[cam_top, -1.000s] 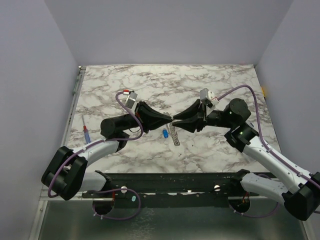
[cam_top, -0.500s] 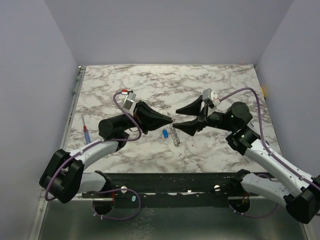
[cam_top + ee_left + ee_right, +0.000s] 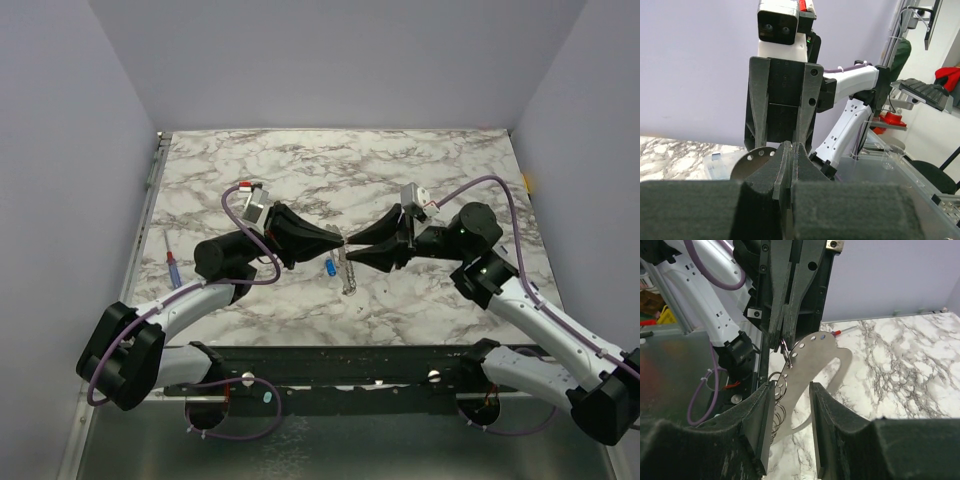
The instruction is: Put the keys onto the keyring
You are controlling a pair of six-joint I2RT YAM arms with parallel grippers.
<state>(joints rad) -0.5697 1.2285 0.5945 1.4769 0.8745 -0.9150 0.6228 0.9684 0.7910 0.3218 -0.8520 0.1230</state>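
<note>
**Layout.** The white marble counter with grey veins (image 3: pixel 450 170) carried the work. My left arm (image 3: pixel 190 300) and my right arm (image 3: pixel 530 310) met tip to tip above its middle.

**Pincers.** My left pincer (image 3: pixel 783 340) was fully closed, nipping the top of the thin silvery wire keyring (image 3: pixel 780 383), which hung in the air between the two arms. My right pincer (image 3: pixel 790 390) stood at a narrow, part-way gap. Between its pads hung a flat silvery metal plate with a row of small round holes (image 3: pixel 812 362). It appeared to be joined to the ring, and I took it for one of the keys. Whether the pads pressed on it, I could not tell.

**Loose items.** The long screwdriver with the blue-and-red handle (image 3: pixel 173 266) lay near the counter's left edge, well apart. The small key with the bright blue head (image 3: pixel 330 266) lay flat on the counter just beside the hanging ring, not yet threaded.

**Hazards.**
- The left grip held only thin wire at the very tips. A sideways pull from the right pincer could twist the ring out and drop the set.
- The two pincers' tips were almost touching, so a small misalignment could knock them together.
- The blue-headed key lay flat on smooth marble and would probably skid when pinched.

**Markings.** No brand, label or writing was legible in any view.
</note>
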